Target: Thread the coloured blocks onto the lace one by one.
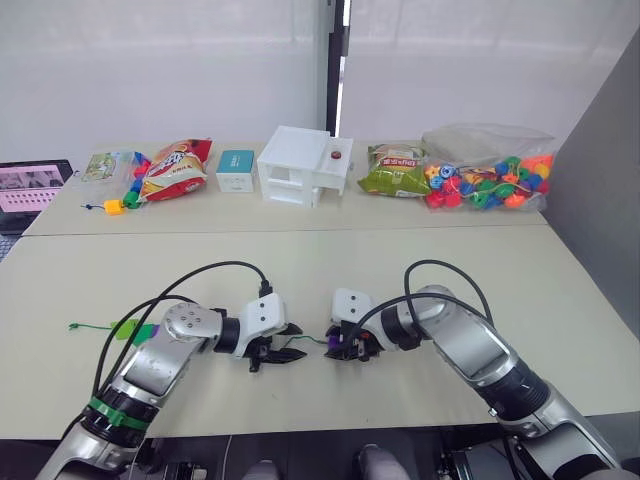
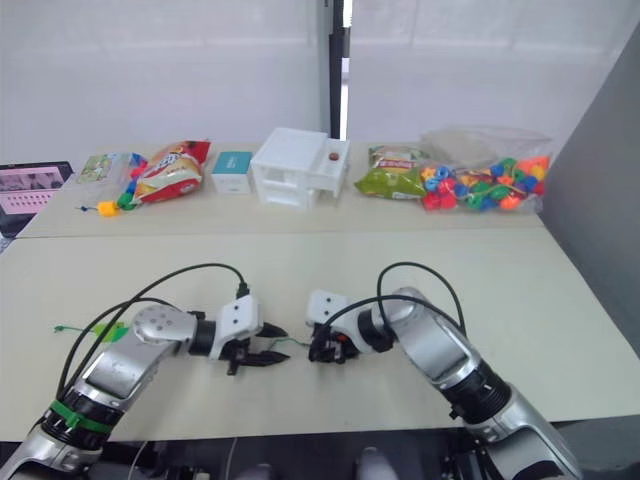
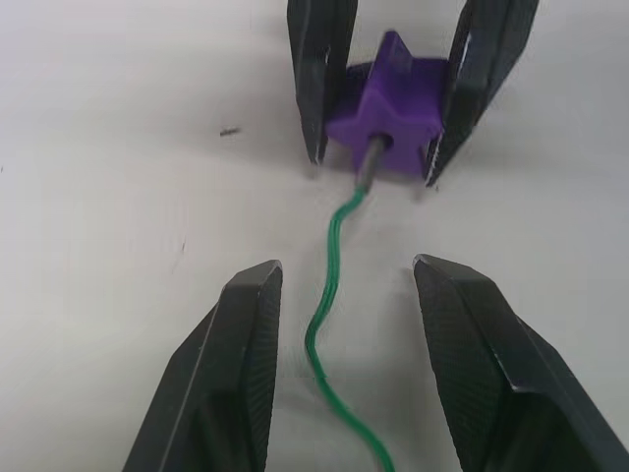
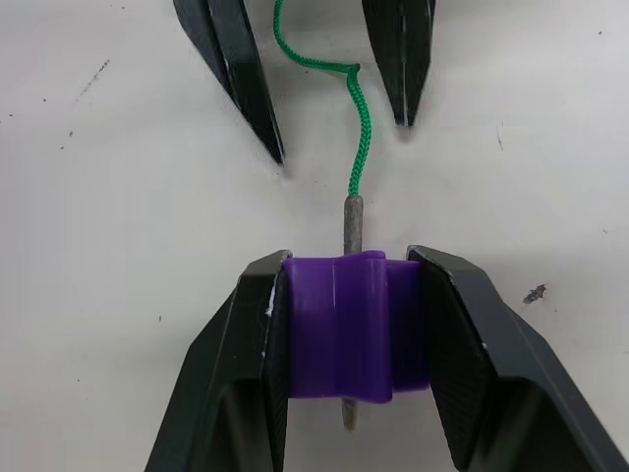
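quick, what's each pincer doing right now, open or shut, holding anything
Left pincer: open, holding nothing; the green lace lies loose between its fingers.
Right pincer: shut on the purple block, with the lace's stiff tip poking through it.

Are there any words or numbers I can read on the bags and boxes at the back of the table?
None can be read.
Red snack bag: print too blurred.
Green snack bag: red label, letters too small.
Teal box: markings too small.
White box: no writing seen.

A smooth, matt plastic purple block [image 4: 357, 326], a braided green lace [image 4: 360, 138] with stiff grey tip, on a matt, lightly speckled table [image 4: 118, 197].
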You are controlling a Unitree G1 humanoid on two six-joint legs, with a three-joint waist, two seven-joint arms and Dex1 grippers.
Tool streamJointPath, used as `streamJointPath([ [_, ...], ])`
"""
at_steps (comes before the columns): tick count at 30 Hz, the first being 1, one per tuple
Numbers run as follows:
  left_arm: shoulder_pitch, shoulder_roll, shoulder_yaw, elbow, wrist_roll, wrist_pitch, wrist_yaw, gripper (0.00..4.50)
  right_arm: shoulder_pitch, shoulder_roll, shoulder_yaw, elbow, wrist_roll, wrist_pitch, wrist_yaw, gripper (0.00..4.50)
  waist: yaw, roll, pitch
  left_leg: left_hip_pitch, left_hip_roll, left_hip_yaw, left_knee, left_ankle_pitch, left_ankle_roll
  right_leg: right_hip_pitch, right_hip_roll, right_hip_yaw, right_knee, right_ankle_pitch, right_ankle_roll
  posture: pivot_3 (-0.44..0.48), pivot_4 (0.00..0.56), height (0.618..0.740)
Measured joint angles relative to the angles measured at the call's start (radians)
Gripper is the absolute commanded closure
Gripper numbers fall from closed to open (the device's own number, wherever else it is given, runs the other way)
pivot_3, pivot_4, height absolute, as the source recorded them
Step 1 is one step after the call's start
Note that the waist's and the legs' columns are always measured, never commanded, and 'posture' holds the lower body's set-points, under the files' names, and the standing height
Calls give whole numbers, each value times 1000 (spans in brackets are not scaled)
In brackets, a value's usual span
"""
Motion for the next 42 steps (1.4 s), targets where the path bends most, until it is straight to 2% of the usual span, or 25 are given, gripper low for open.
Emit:
streamJointPath([
  [5, -5, -3, -4, 20, 15, -28, -2, 4409, 0, -2, 0, 0, 16, 5, -7, 3151, 1, 0, 0, 0, 0, 0, 0, 0, 0, 0, 0, 0, 0, 0, 0, 0, 150, 740],
  [6, -7, -7, -4, 24, 15, -28, -3, 4500, 0, -3, 0, 0, 18, 6, -9, 3151, 1, 0, 0, 0, 0, 0, 0, 0, 0, 0, 0, 0, 0, 0, 0, 0, 150, 740],
  [17, -45, -80, -51, 32, 28, -34, 2, 4500, 0, -2, 1, -2, 32, 14, -29, 3151, 0, 0, 0, 0, 0, 0, 0, 0, 0, 0, 0, 0, 0, 0, 0, 0, 150, 740],
  [27, -32, -11, -39, -22, 19, -1, -10, 4500, -13, 8, 9, 13, 32, 13, -39, 3151, -1, 0, 0, 0, 0, 0, 0, 0, 0, 0, 0, 0, 0, 0, 0, 0, 150, 740],
  [29, -23, -1, -15, -34, 6, 23, -10, 3913, -14, 8, 10, 14, 32, 12, -41, 3151, -1, 0, 0, 0, 0, 0, 0, 0, 0, 0, 0, 0, 0, 0, 0, 0, 150, 740],
  [30, -23, 11, -6, -40, -8, 37, -14, 3634, -14, 8, 10, 14, 32, 12, -43, 2352, 0, 0, 0, 0, 0, 0, 0, 0, 0, 0, 0, 0, 0, 0, 0, 0, 150, 740],
  [37, -48, 39, 25, -76, -60, 73, -52, 1317, 1, -6, -5, -10, 39, 20, -66, 42, 5, 0, 0, -1, 0, 0, 0, 0, 0, 0, 0, 0, 0, 0, 0, 0, 150, 740],
  [40, -73, 53, 17, -78, -59, 62, -72, 353, 26, -65, -54, -93, 83, 55, -57, 0, 9, 0, 0, -1, 0, 0, 0, 0, 0, 0, -1, 0, -1, 0, 0, 0, 150, 740],
  [42, -95, 63, 2, -76, -57, 44, -102, 353, 52, -122, -108, -155, 119, 76, -44, 0, 10, 0, 0, -2, 0, 0, 0, 0, 0, 0, -1, 0, -2, 0, 0, 0, 150, 740],
])
